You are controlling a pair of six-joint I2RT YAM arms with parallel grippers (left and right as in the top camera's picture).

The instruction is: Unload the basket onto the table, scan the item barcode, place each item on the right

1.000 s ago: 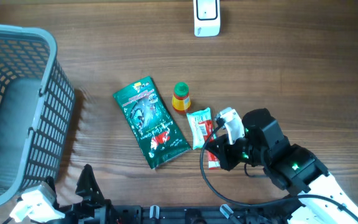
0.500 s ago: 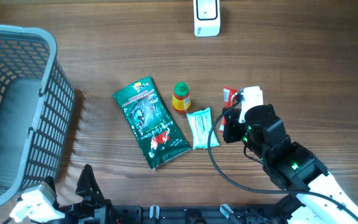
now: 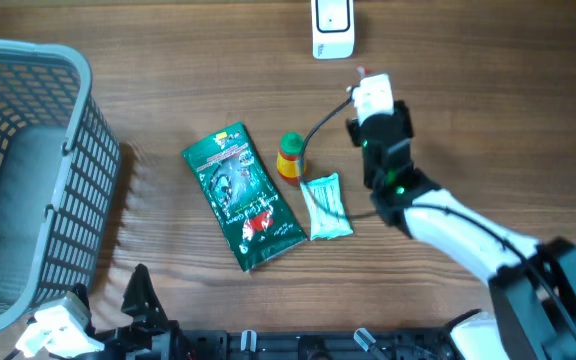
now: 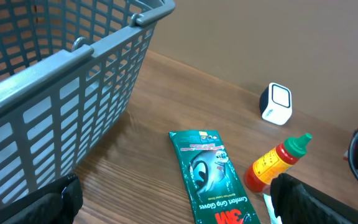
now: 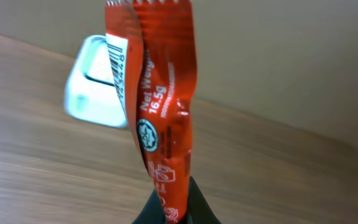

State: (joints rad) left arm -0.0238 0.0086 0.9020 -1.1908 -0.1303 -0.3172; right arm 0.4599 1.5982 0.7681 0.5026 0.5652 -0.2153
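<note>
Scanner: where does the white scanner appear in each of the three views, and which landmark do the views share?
Overhead: scanner at the top edge, right of centre.
Left wrist: right of centre, on the table beyond the bottle.
Right wrist: left side, blurred, partly behind the red sachet.
Shared landmark: the red sachet, near the scanner in all three views; overhead only a sliver of it shows.

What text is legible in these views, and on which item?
"Net Weight 16.5g": on the red sachet, right wrist view.
"23448": digits beside its barcode, partly cut off, so uncertain.
"3M": on the green packet, left wrist view.
"Comfort Grip Gloves": same green packet.
Yellow bottle label: too small to read.
Teal packet: print too small to read.
Scanner: no text visible.
</note>
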